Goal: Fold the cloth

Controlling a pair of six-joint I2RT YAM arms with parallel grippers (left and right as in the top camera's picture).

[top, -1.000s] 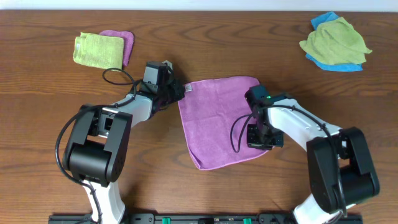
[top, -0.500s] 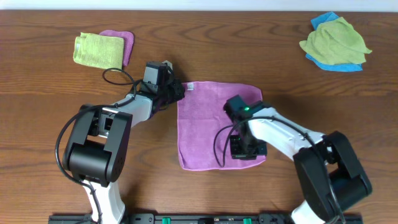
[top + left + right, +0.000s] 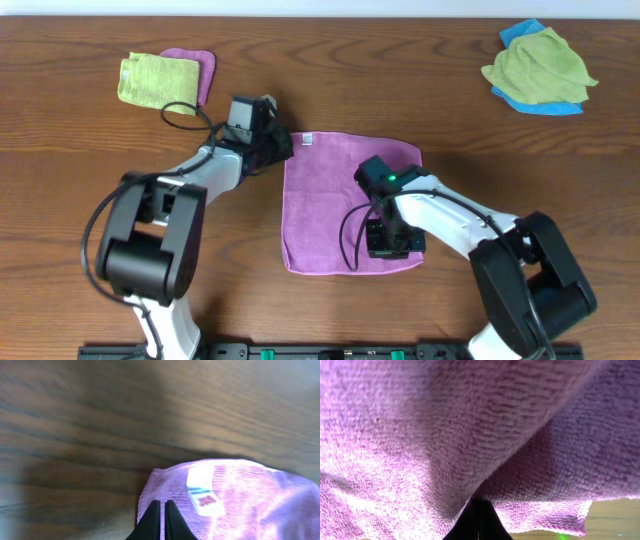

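Cloth (image 3: 330,215) lies mostly flat mid-table (image 3: 80,220), roughly square, with its white label (image 3: 200,489) at the far-left corner.

Left gripper (image 3: 161,511): fingertips are pressed together right at the hem beside the label, but that corner lies loose. This is not an anchor, so the sheet can slide when the other side is worked. The left arm is stretched forward and inward, low over the table, with the gripper meeting the cloth from its left.

Right gripper (image 3: 479,507): closed on fabric. The wrist view shows the pile bunched into a ridge rising out of the tips, with a cloth corner and bare wood just below. Overhead puts it at the near-right part of the cloth. The right arm is bent, elbow out to the right of the cloth, forearm reaching left over the cloth's right half, gripper pointing down.

Judgement: only the near-right part is held so the near edge can be carried over to the far one. No fold is made yet.

Lime-green cloth (image 3: 155,82) sits on a purple cloth (image 3: 203,62) far left. A green-over-blue pile (image 3: 540,65) sits far right. Both are well apart from the work.
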